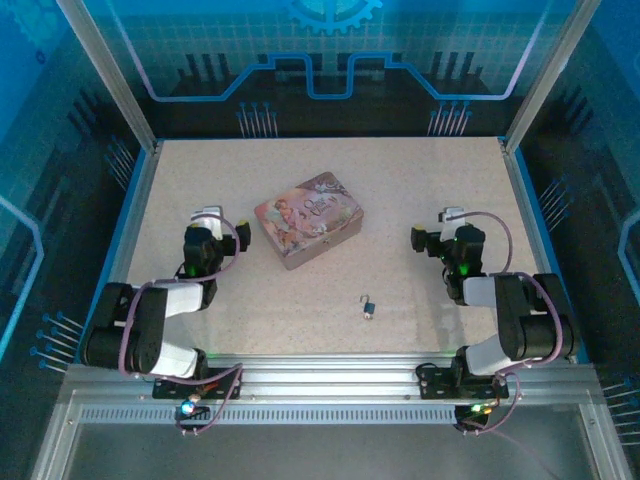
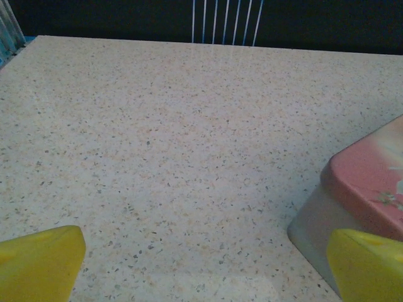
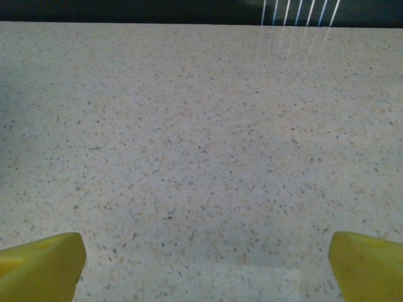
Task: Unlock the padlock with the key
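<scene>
Currently the padlock (image 1: pixel 367 304) is lying on the speckled table (image 1: pixel 250 320), toward the near edge and a little right of centre, well apart from both arms. Its dark bluish body is showing in the top view, and a silvery speck (image 1: pixel 370 314) is sitting right against its far end. At this size one cannot tell whether that speck is the key or the shackle. Nothing is touching the padlock.

The pink picture-printed tin (image 1: pixel 310 220) is resting farther back, near the middle of the table, turned at an angle to the table's edges.

The left gripper (image 1: pixel 208 216) is pointing toward the far side, just to the left of the tin. In the left wrist view its yellow fingers (image 2: pixel 38 261) are showing at the two bottom corners, spread wide and holding nothing. A rounded corner of the tin is standing just beyond the right-hand finger, and bare table is lying between the two fingers.

The right gripper (image 1: pixel 452 216) is pointing the same way on the right side of the table, well apart from the tin and farther back than the padlock. In the right wrist view its yellow fingers (image 3: pixel 38 264) are likewise sitting at the bottom corners, spread wide, with bare speckled table between them.

Both arms are folding back toward their bases at the near rail (image 1: pixel 330 380).
</scene>
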### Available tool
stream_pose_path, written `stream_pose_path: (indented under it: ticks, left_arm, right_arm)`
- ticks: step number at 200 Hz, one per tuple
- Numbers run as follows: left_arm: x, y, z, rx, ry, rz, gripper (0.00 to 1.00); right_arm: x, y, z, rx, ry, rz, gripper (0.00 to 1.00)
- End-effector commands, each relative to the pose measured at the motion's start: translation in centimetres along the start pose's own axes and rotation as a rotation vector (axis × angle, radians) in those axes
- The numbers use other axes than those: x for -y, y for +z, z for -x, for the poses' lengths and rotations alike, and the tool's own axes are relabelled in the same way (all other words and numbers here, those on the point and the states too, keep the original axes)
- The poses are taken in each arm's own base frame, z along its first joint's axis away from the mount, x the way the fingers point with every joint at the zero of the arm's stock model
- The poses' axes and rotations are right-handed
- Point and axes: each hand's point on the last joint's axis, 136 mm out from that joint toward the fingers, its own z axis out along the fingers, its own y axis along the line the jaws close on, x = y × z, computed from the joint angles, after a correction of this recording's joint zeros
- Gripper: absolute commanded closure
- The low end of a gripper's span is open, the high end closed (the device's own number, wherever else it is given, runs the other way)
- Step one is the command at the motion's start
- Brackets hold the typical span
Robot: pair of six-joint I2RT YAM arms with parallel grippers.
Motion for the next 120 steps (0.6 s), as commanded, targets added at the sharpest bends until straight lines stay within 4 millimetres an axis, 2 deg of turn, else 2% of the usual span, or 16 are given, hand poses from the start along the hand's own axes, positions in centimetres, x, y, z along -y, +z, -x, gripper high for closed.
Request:
stream_pose_path:
  ticks: [1, 16, 66, 120]
  left_arm:
    - [0.5, 0.4, 0.3, 0.057, 0.021, -0.053, 0.01]
    - [0.6, 0.7, -0.3, 0.058, 0.025, -0.064, 0.01]
    - [0.4, 1.8, -0.3, -0.011, 0.001, -0.08, 0.01]
    - [0.2, 1.8, -0.4, -0.01, -0.01, -0.081, 0.01]
  right_arm:
    - [-0.7, 0.7, 1.0, 0.003, -0.039, 0.001, 0.0]
    - [-0.7, 0.8, 0.9, -0.001, -0.044, -0.002, 0.0]
    - [-1.0, 0.9, 1.0, -0.004, -0.06, -0.005, 0.0]
    - [-1.1, 0.9, 0.9, -0.007, -0.068, -0.009, 0.0]
